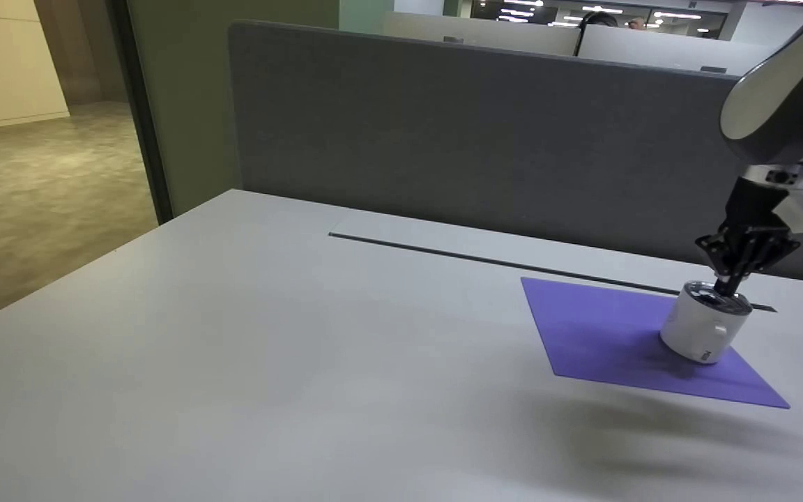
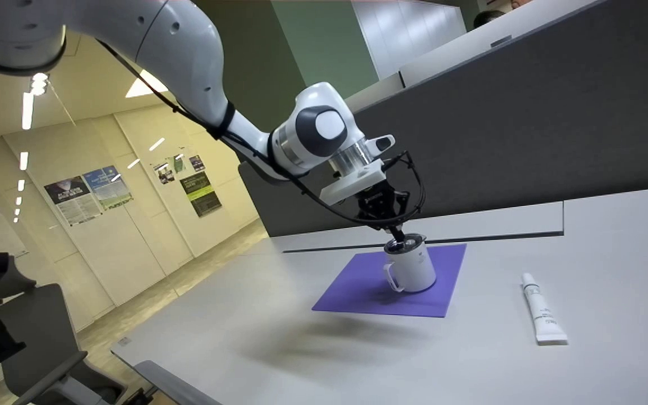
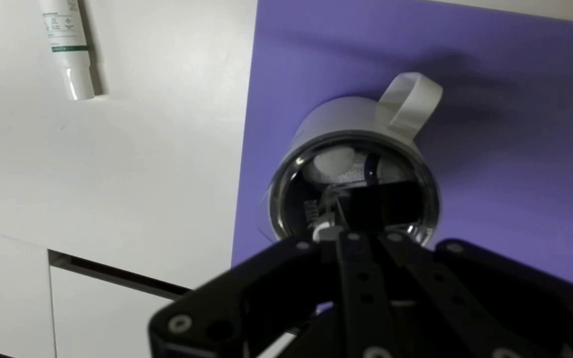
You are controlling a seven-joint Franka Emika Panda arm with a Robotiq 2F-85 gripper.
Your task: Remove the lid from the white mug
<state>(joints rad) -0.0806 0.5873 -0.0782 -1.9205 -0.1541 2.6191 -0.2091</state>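
Observation:
The white mug (image 1: 693, 335) sits on the purple mat (image 1: 583, 321). It also shows in an exterior view (image 2: 415, 273) and in the wrist view (image 3: 338, 117), where its handle points to the upper right. The lid (image 3: 300, 206) covers its mouth, dark and glossy with reflections; it also shows in both exterior views (image 1: 702, 295) (image 2: 414, 242). My gripper (image 1: 726, 287) comes down over the lid, its fingers close together and its tips at the lid's top. It also shows in an exterior view (image 2: 398, 234) and the wrist view (image 3: 366, 237). The tips are hidden, so any grip on the lid cannot be told.
A white tube (image 2: 543, 312) lies on the table beside the mat; it also shows in the wrist view (image 3: 70, 35). A dark partition (image 1: 443, 132) stands along the table's back edge. A narrow dark slot (image 1: 499, 262) runs in front of it.

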